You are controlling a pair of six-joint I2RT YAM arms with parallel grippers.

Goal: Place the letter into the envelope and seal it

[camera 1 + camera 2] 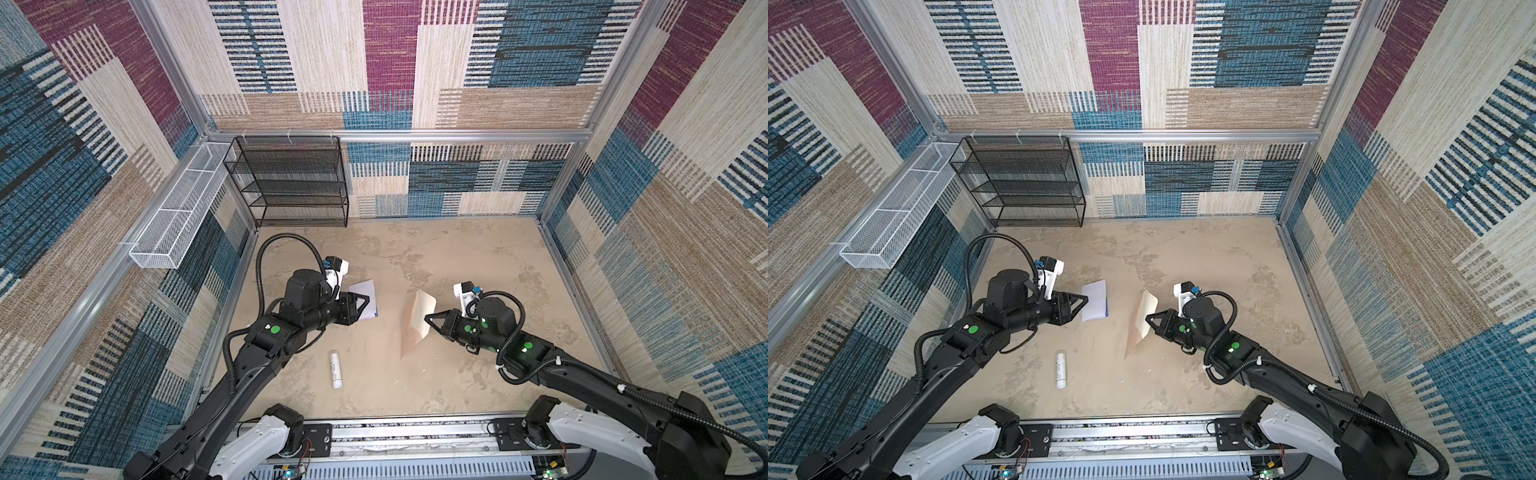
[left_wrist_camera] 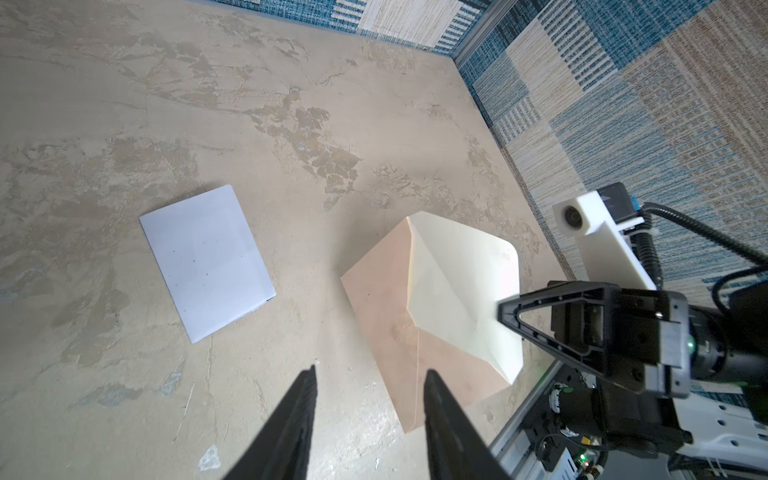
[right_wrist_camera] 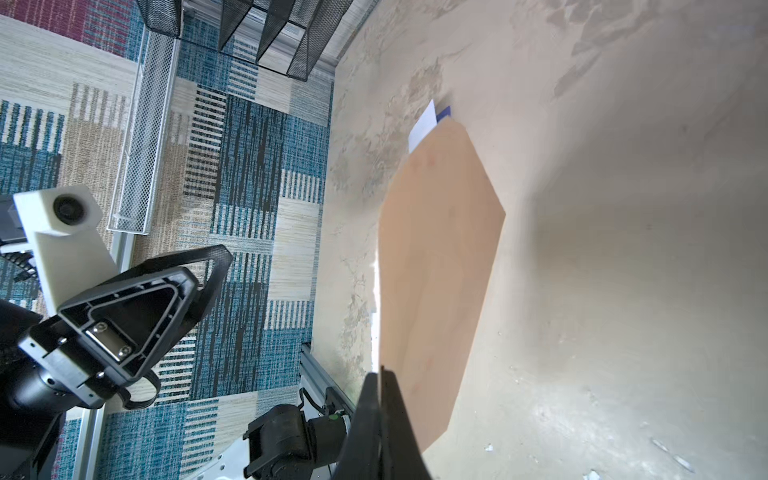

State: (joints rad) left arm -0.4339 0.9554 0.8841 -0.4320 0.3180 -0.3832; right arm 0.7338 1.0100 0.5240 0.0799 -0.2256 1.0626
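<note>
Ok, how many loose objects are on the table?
3: the letter flat near the open left gripper; the envelope, flap pinched by the right gripper; a white tube nearer the front edge. None seems hidden.

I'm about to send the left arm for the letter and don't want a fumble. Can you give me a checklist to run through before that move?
1. Grip: the right claw is shut on the flap of the envelope and holds it raised: ok.
2. Pocket gaping enough to take a sheet: cannot tell; only the lifted flap shows.
3. The left claw open and empty: ok.
4. The letter free to grasp, flat on the table, white side up, apart from the envelope: ok.
5. The white tube clear of both papers: ok.
</note>
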